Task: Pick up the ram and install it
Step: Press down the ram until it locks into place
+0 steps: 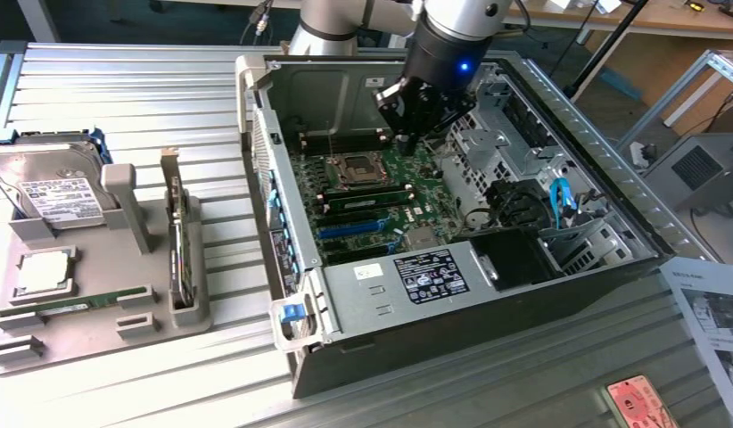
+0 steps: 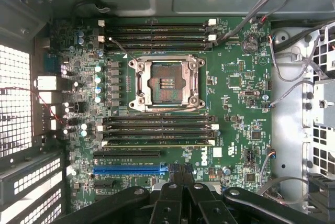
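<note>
A long green ram stick [image 1: 81, 303] lies in the grey holder tray [image 1: 152, 325] at the exterior view's left. A second green stick [image 1: 369, 192] [image 2: 157, 142] sits seated in a black memory slot just below the empty CPU socket [image 2: 166, 84]. My gripper [image 1: 409, 141] [image 2: 182, 174] hangs inside the open computer case, above the motherboard [image 2: 235, 77] near the socket. Its two black fingers are pressed together with nothing visible between them. It is far from the tray.
The tray also carries a silver hard drive [image 1: 45, 187], a square chip [image 1: 39, 272] and an upright card with a metal bracket [image 1: 177, 241]. The case walls [image 1: 271, 178], a drive cage [image 1: 509, 134] and loose cables [image 2: 293, 4] hem in the motherboard. Paper sheets [image 1: 712, 312] lie at the right.
</note>
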`<state>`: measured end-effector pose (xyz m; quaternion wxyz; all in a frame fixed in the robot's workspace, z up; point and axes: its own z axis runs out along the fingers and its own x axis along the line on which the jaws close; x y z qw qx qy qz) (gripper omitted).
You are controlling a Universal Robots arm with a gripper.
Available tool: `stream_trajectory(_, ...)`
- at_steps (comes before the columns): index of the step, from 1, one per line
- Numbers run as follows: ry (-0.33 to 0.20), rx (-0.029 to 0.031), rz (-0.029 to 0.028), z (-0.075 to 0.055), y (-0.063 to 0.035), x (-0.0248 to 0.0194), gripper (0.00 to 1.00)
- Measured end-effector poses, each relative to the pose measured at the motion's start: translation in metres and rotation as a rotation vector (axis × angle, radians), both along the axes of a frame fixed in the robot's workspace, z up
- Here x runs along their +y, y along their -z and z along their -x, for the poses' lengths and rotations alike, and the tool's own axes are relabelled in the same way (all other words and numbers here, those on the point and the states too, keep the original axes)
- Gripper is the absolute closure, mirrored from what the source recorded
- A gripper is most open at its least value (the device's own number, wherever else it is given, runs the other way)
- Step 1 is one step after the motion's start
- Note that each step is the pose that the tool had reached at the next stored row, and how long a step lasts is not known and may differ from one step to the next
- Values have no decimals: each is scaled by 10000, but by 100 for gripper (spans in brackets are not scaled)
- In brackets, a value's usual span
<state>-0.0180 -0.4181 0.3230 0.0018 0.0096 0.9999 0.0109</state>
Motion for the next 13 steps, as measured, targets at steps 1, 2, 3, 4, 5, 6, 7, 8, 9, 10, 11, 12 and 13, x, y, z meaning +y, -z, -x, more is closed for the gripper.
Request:
stream_trajectory(1, 0, 7, 0, -2, 0, 0, 89)
stream_trajectory(2, 0, 15, 0, -5, 0, 0, 89)
stream_trajectory(3, 0, 24, 0, -8, 0, 0, 89)
stream_trajectory(4, 0, 32, 0, -10, 0, 0, 89)
stream_trajectory(5, 1, 39, 0, -12, 0, 0, 89)
stream_trajectory(6, 0, 44, -1, -14, 0, 0, 89)
stream_trajectory(7, 0, 50, 0, -16, 0, 0, 89)
stream_trajectory(8, 0, 54, 0, -17, 0, 0, 89)
stream_trajectory(9, 0, 56, 0, -18, 0, 0, 89)
stream_trajectory(10, 0, 56, 0, -18, 0, 0, 89)
stream_trajectory(11, 0, 56, 0, -18, 0, 0, 89)
stream_trajectory(12, 0, 56, -2, -18, -1, 0, 89)
stream_trajectory(13, 0, 57, 2, -18, -8, 0, 89)
